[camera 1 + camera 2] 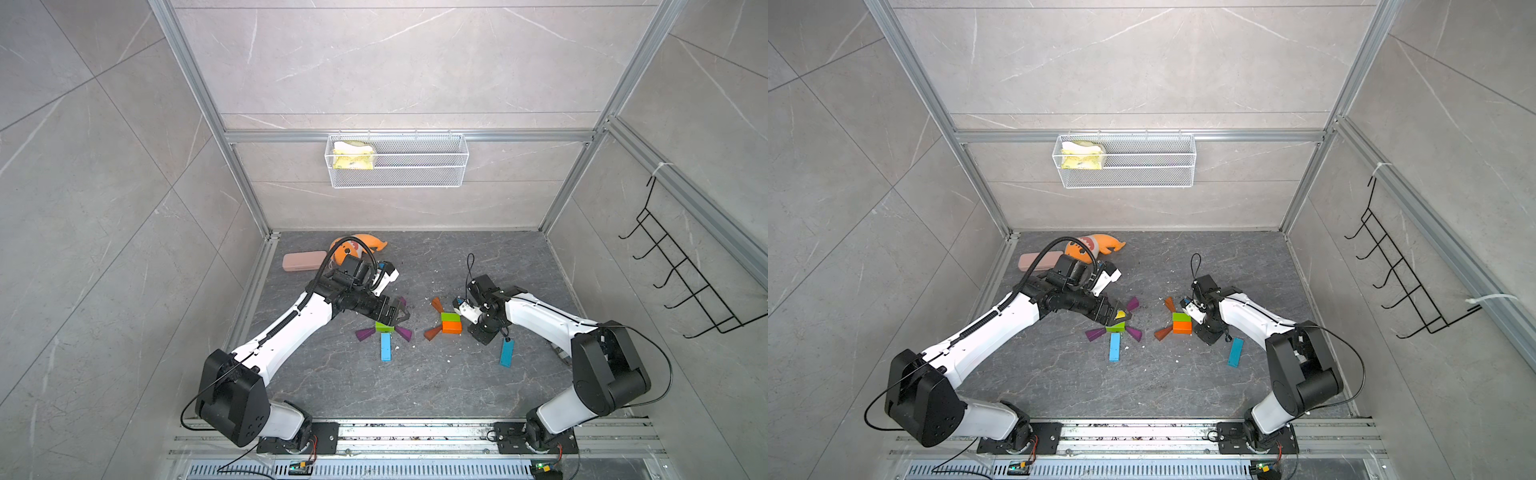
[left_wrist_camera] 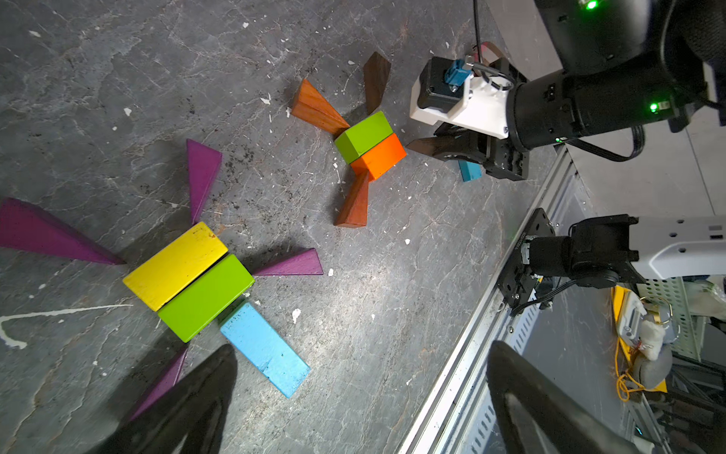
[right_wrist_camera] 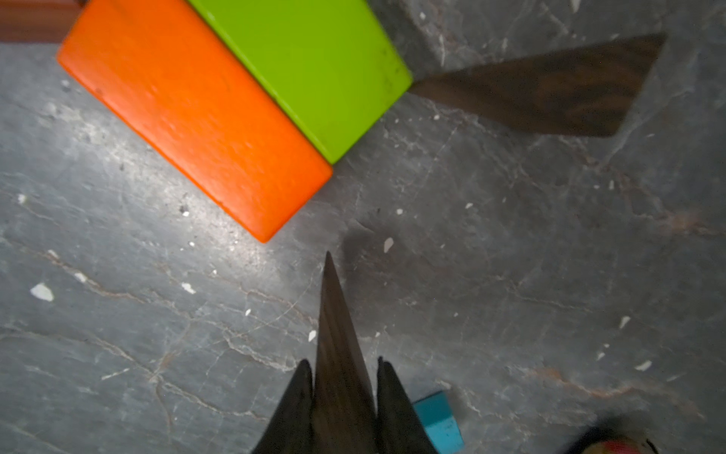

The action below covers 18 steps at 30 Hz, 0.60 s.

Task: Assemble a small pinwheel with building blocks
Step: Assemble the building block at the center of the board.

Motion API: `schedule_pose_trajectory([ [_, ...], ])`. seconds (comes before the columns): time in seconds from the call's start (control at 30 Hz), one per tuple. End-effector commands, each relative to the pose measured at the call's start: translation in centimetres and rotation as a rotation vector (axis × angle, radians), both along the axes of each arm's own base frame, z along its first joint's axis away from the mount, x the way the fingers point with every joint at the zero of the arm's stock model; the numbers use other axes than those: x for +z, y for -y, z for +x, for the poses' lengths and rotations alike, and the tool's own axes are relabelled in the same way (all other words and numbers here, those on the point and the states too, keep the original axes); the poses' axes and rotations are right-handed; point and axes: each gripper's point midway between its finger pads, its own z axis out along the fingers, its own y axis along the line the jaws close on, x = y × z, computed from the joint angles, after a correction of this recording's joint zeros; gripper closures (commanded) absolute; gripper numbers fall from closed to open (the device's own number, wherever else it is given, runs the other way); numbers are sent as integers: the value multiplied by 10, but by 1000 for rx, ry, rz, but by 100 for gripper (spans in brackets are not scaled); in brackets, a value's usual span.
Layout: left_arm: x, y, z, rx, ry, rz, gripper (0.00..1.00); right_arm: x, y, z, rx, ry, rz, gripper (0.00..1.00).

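Nearest the lens in the right wrist view, the right gripper [image 3: 343,361] is clamped on a dark brown wedge [image 3: 336,314], its two black fingers [image 3: 292,405] pressed against the wedge's flanks. The wedge's sharp tip points straight ahead of the gripper toward a corner of an orange brick [image 3: 196,118], close to it but with a gap between them. That brick lies flush against a green brick [image 3: 310,67] on the dark stone counter [image 1: 415,382]. A second dark brown wedge [image 3: 550,90] touches the green brick's corner with its tip, off to one side of the gripper. On the far side of the two bricks from this gripper, an orange-brown wedge [image 2: 318,106] and a second orange-brown wedge [image 2: 355,204] fan outward. A light-blue bar [image 1: 507,351] lies just behind the gripper.

The left gripper [image 2: 363,348] has its fingers spread wide and holds nothing. It hangs over a yellow brick [image 2: 175,265], which lies side by side with a second green brick [image 2: 206,296]. Purple wedges [image 2: 202,173], four in all, point inward at that pair's corners. A second light-blue bar [image 2: 265,348] butts against the second green brick, below the gripper. Beyond this gripper, well apart from the blocks, lie a pink case [image 1: 304,261] and an orange plush shark [image 1: 365,243].
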Motion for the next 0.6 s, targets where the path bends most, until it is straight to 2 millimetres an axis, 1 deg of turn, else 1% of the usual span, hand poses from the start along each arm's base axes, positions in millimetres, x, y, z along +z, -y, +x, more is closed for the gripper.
schedule_pose_trajectory([
  [0.0,9,5,0,-30,9,-36,0,1,-9,7,28,3,29,75],
  [0.27,5,5,1,-29,-2,-26,0,-3,-7,8,26,-3,7,73],
  [0.43,5,5,1,-30,-3,-27,0,-5,-5,10,20,-9,-4,65],
  [0.57,5,5,1,-32,-3,-27,0,-7,-5,8,20,-23,-9,61],
])
